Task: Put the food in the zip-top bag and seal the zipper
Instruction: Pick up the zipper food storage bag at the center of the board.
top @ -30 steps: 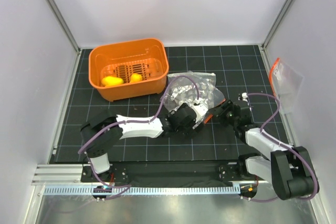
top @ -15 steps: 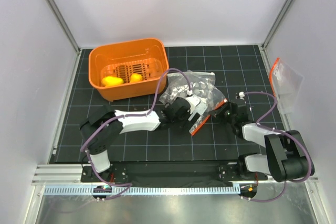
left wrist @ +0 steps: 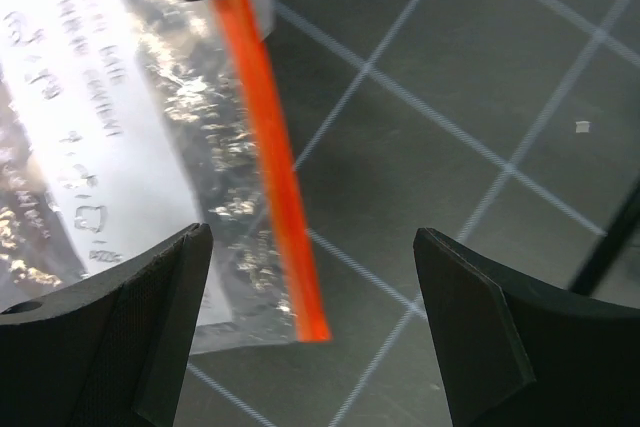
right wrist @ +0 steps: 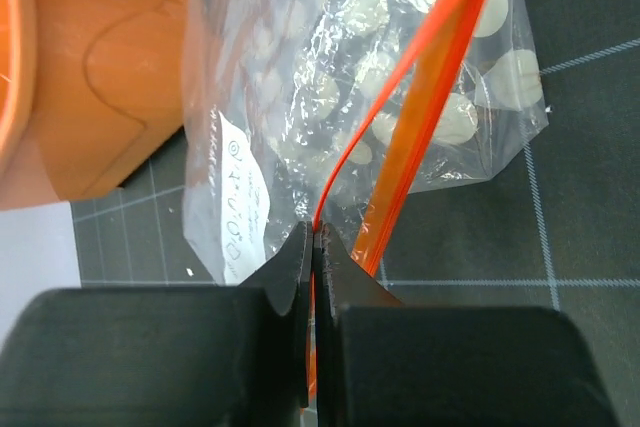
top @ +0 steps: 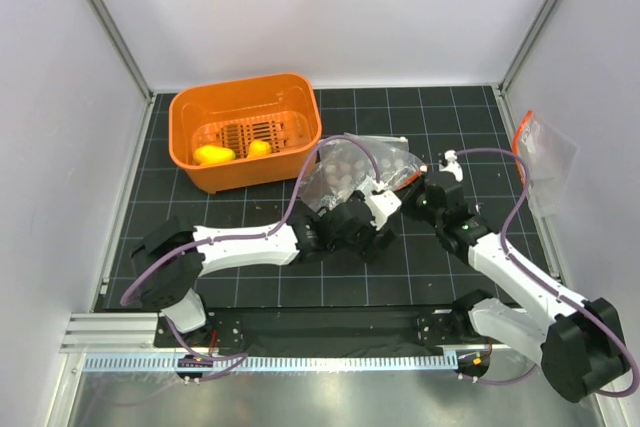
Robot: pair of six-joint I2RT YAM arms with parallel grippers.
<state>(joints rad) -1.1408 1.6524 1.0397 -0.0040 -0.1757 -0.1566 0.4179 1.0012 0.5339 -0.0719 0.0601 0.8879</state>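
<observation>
The zip-top bag [right wrist: 235, 197], clear with a white label, lies at the table's centre. Its orange-red zipper [right wrist: 430, 117] has parted into two lips. My right gripper [right wrist: 313, 232] is shut on the thin lip; from above it [top: 412, 192] sits just right of the bag [top: 345, 172]. My left gripper [left wrist: 315, 327] is open and hovers over the bag's corner, with the zipper [left wrist: 270, 147] running between its fingers, untouched. From above it [top: 375, 222] sits beside the right one. Two yellow pieces of food [top: 213, 155] [top: 259, 148] lie in the basket.
The orange basket [top: 300, 122] stands at the far left; its side wall [right wrist: 90, 67] is close behind the bag. Another clear pouch with an orange strip [top: 545, 152] leans against the right wall. Purple cables loop above both arms.
My right gripper has shut on the zipper lip and drawn it up and away from me. The left gripper stays open by the bag's corner.
</observation>
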